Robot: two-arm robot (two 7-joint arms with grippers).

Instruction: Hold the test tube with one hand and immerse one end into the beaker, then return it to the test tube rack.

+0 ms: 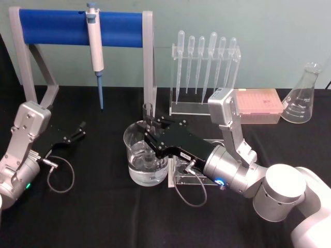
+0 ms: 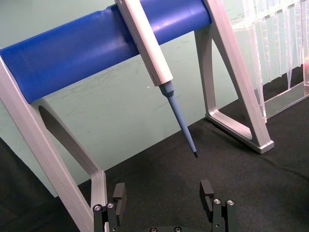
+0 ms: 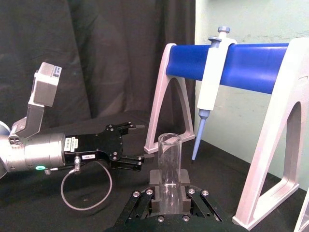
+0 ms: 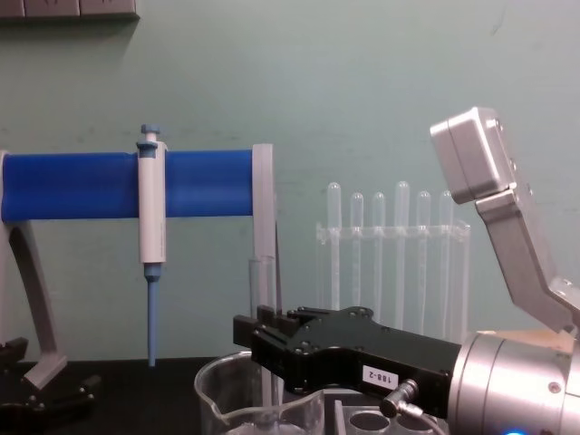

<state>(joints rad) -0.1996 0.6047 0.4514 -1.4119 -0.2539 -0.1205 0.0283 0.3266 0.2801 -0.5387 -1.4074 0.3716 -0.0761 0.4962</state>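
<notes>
Locate the right gripper [image 1: 150, 125] at the centre of the table; you will find its 2 jaws clenched on the test tube [image 1: 148, 110], which stands upright with its open rim at 12 o'clock above the jaws. In the chest view the test tube [image 4: 263, 283] passes down behind the gripper [image 4: 263, 340] into the beaker [image 4: 224, 405]; you cannot tell whether its closed end reaches the liquid. The beaker [image 1: 135, 168] holds clear liquid in its lower part. The clear test tube rack [image 1: 182, 179] lies just beside the beaker at 3 o'clock, partly under the right arm. The left gripper [image 1: 80, 129] rests at 9 o'clock from the beaker, well apart from it, with its jaws released and nothing between them. The blue-and-white pipettor [image 1: 94, 47] hangs on the blue stand [image 1: 51, 27] at 11 o'clock
</notes>
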